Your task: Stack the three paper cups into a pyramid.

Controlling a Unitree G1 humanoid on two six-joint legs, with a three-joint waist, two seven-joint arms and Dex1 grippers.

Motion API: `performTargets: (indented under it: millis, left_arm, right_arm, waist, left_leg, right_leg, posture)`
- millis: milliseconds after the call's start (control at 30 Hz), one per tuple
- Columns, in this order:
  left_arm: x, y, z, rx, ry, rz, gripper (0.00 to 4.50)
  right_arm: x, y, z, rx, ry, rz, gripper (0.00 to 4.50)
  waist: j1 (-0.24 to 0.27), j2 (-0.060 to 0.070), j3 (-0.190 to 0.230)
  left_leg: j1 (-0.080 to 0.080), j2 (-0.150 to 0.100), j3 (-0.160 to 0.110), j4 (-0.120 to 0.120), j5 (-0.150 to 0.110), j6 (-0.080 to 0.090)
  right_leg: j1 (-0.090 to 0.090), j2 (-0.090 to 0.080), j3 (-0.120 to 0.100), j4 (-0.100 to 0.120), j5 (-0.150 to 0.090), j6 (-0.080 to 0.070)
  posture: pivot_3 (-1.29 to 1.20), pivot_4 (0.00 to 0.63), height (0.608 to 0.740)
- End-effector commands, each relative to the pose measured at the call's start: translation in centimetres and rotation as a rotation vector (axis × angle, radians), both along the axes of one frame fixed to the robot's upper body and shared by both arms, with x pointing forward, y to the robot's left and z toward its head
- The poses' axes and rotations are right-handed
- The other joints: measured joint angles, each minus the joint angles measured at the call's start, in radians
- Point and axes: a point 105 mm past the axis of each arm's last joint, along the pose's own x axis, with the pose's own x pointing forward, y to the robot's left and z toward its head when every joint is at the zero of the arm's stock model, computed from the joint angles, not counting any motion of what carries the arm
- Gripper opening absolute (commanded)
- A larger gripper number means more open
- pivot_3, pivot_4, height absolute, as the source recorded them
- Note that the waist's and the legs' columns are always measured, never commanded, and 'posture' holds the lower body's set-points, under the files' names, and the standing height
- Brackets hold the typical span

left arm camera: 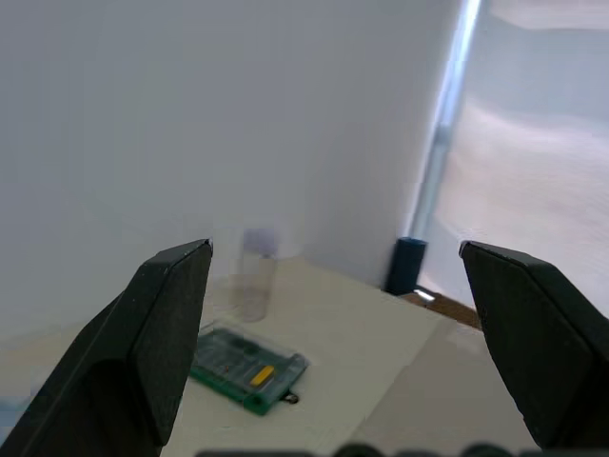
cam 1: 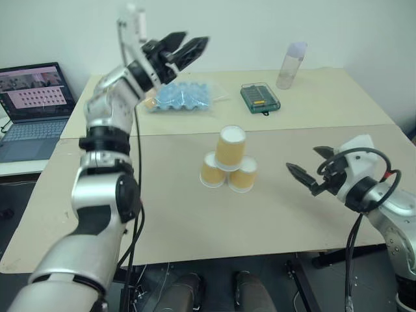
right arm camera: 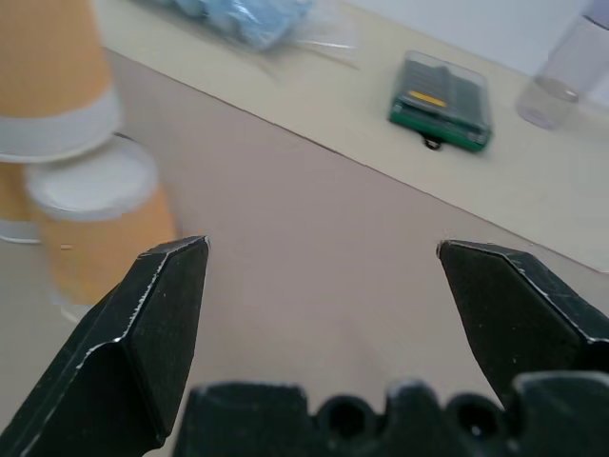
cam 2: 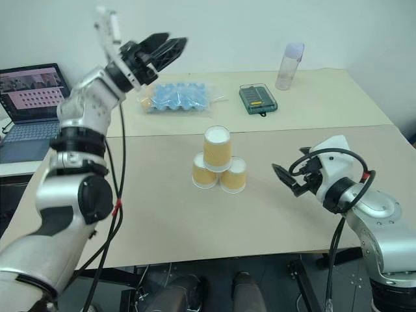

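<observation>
Toward the upper middle of the head views, a clear plastic tray [cam 1: 181,96] holds blue rounded pieces, with one orange-tan piece at its left end; right of it lie a green case with a see-through lid [cam 1: 260,97] and a tall translucent bottle [cam 1: 290,65], which looks empty. The left wrist view takes in a pale window blind and a dark post past the surface's far corner. The right wrist view brings the cups up close, showing the white band at each rim. The three paper cups [cam 1: 229,164] stand upside down in the middle of the surface [cam 1: 305,221] as a pyramid: two touching below, one on top, orange-tan sides, white bases up. The left end effector [cam 1: 184,49] is raised at upper left, spread wide and empty; the right end effector [cam 1: 305,168], right of the cups, is likewise wide open, holding nothing.
</observation>
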Motion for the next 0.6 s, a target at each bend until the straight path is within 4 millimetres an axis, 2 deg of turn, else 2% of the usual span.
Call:
performTargets:
  millis: [33, 67, 133, 200, 333, 400, 467, 600]
  left_arm:
    - [-0.9, 5.9, -1.7, -0.062, 0.020, 0.359, 4.42]
    - [-1.2, 6.8, -2.4, -0.060, 0.033, 0.419, 4.42]
    - [-2.6, 10.7, -5.8, -0.081, 0.098, 0.607, 4.42]
    - [-3.9, 12.5, -8.3, -0.047, 0.138, 0.708, 4.42]
    - [-5.6, 13.9, -11.6, -0.008, 0.192, 0.776, 4.42]
    - [-6.3, 15.0, -13.1, 0.000, 0.219, 0.828, 4.42]
    - [-6.9, 15.9, -14.1, -0.004, 0.236, 0.875, 4.42]
    - [-7.9, 16.1, -14.5, -0.002, 0.226, 0.897, 4.42]
  right_arm:
    - [1.0, -2.5, 0.9, -0.052, -0.082, -0.164, 4.50]
    - [1.2, -2.9, 0.8, -0.063, -0.085, -0.189, 4.50]
    - [1.8, -4.6, 0.7, 0.000, -0.113, -0.296, 4.50]
    - [2.1, -5.5, 0.4, 0.021, -0.125, -0.354, 4.50]
    - [2.8, -6.0, -0.7, 0.060, -0.143, -0.400, 4.50]
    - [3.4, -5.6, -1.5, 0.079, -0.146, -0.398, 4.50]
    - [3.8, -4.9, -2.2, 0.108, -0.147, -0.381, 4.50]
    - [4.3, -4.4, -3.7, 0.121, -0.123, -0.374, 4.50]
  waist:
    - [0.000, 0.000, 0.000]
    - [0.002, 0.000, 0.000]
    - [0.005, -0.001, 0.000]
    - [0.003, 0.000, -0.001]
    - [0.011, -0.001, -0.001]
    - [0.018, -0.001, -0.001]
    - [0.018, -0.001, -0.001]
    - [0.012, -0.001, -0.001]
  left_leg:
    - [0.000, 0.001, 0.000, 0.000, 0.001, -0.002]
    - [-0.001, 0.001, 0.001, 0.000, 0.002, -0.003]
    - [-0.003, 0.001, 0.001, 0.000, 0.003, -0.004]
    - [-0.003, 0.001, 0.002, 0.000, 0.002, -0.004]
    - [0.001, 0.001, 0.004, -0.001, 0.002, -0.003]
    - [0.002, 0.001, 0.004, -0.001, -0.001, 0.001]
    - [0.004, 0.001, 0.004, -0.001, -0.002, 0.002]
    - [0.005, 0.001, 0.005, -0.001, -0.003, 0.003]
  right_leg:
    - [-0.001, 0.000, 0.001, 0.000, 0.000, -0.001]
    - [-0.001, 0.001, 0.001, 0.001, 0.001, -0.001]
    - [-0.004, 0.001, 0.001, 0.001, 0.001, -0.002]
    - [-0.003, 0.002, 0.002, -0.001, 0.002, -0.001]
    - [0.000, 0.004, 0.002, -0.002, 0.003, -0.001]
    - [0.001, 0.004, 0.001, -0.002, 0.003, 0.000]
    - [0.001, 0.004, 0.001, -0.003, 0.004, 0.000]
    - [0.001, 0.004, 0.001, -0.003, 0.005, 0.000]
  posture:
    - [0.00, 0.150, 0.740]
    - [0.00, 0.150, 0.740]
    - [0.00, 0.150, 0.740]
    - [0.00, 0.150, 0.740]
    - [0.00, 0.150, 0.740]
    - [0.00, 0.150, 0.740]
    - [0.00, 0.150, 0.740]
    - [0.00, 0.150, 0.740]
